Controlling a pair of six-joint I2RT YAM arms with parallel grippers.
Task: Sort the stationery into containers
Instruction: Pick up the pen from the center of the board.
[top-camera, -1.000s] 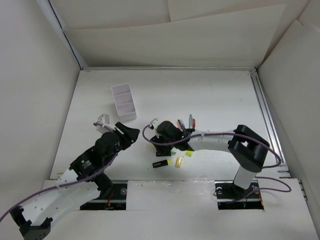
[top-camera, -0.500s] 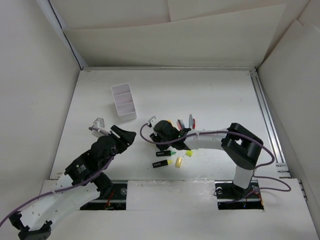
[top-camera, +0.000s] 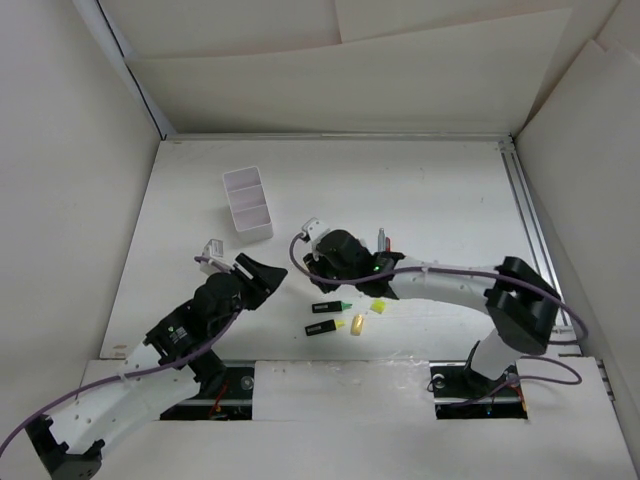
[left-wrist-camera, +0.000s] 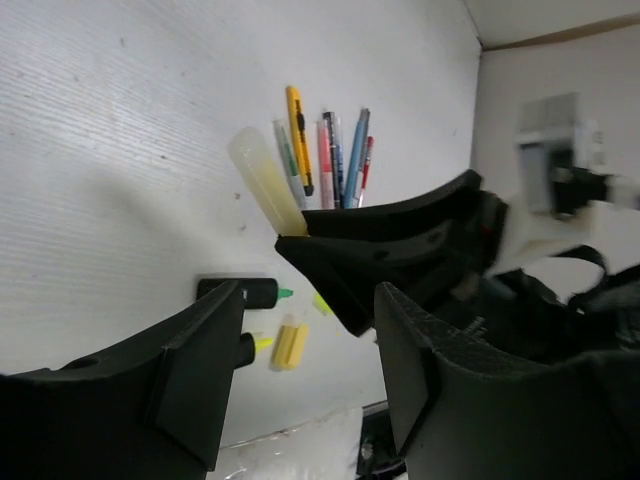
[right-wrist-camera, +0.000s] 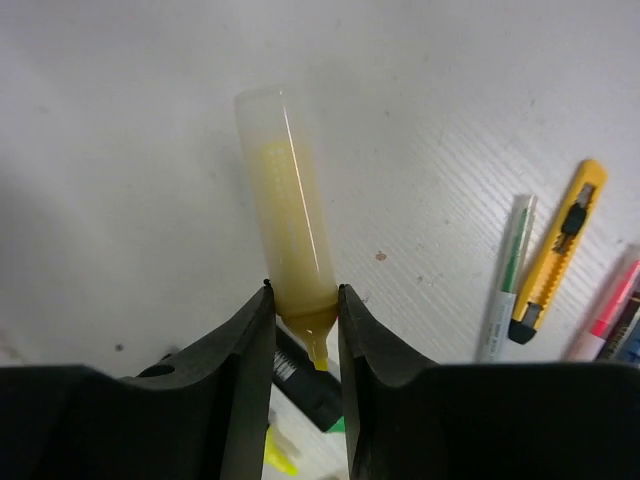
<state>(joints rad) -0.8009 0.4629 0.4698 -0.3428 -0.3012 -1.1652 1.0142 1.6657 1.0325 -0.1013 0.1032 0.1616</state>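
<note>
1. Stationery (left-wrist-camera: 330, 160) lies loose on the white table (top-camera: 450, 200), grouped near the table's middle, to the right of the container.
2. The white three-compartment box (top-camera: 255, 232) stands on the left half of the table, well apart from the stationery group.
3. The left gripper (left-wrist-camera: 310, 290) is above the table, between the box and the near edge. Its jaws are spread wide, and neither finger touches any item.
4. The right gripper (right-wrist-camera: 303, 300) reaches in from the right. Its jaws are closed on the tapered end of a translucent yellow tube (right-wrist-camera: 285, 210), one finger on each side. The tube's darker nozzle shows between the fingers. The views do not show whether the tube is lifted off the table.
5. A yellow utility cutter (right-wrist-camera: 555, 255) lies just to the right of the tube.
6. A pale green pen (right-wrist-camera: 505, 280) lies just beside the cutter, on its tube side. A pink pen (right-wrist-camera: 612, 300), a blue pen (left-wrist-camera: 352, 160) and a red pen (left-wrist-camera: 368, 165) lie close together on the cutter's other side.
7. Two black highlighters (top-camera: 325, 307) lie nearer the arm bases. One has a green tip and one a yellow tip.
8. A yellow cap (top-camera: 357, 324) lies just beside the nearer highlighter. A green cap (top-camera: 378, 306) lies close to its right.
</note>
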